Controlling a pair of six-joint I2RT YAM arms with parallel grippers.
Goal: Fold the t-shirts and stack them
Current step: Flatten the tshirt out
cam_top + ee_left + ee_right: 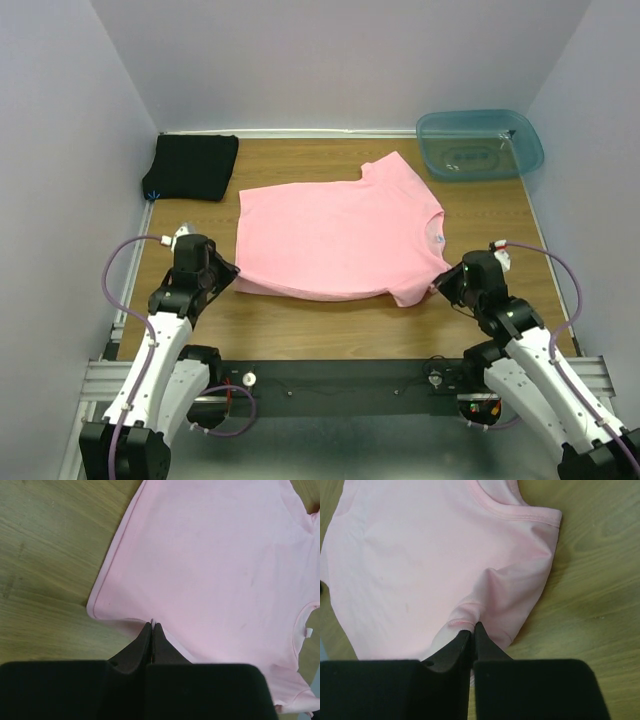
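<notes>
Wooden surface (330,335): far left, the black t-shirt (192,166) lies folded, out of the way. The left claw (231,272) is closed on the hem of the pink t-shirt (335,235), which is spread flat mid-surface. The right claw (438,285) pinches its puckered sleeve, probably to stretch it for folding.

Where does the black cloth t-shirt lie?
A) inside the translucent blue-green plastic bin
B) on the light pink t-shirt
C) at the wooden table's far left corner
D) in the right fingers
C: the black cloth t-shirt sits at the far left corner of the wooden table, apart from the light pink t-shirt.
</notes>
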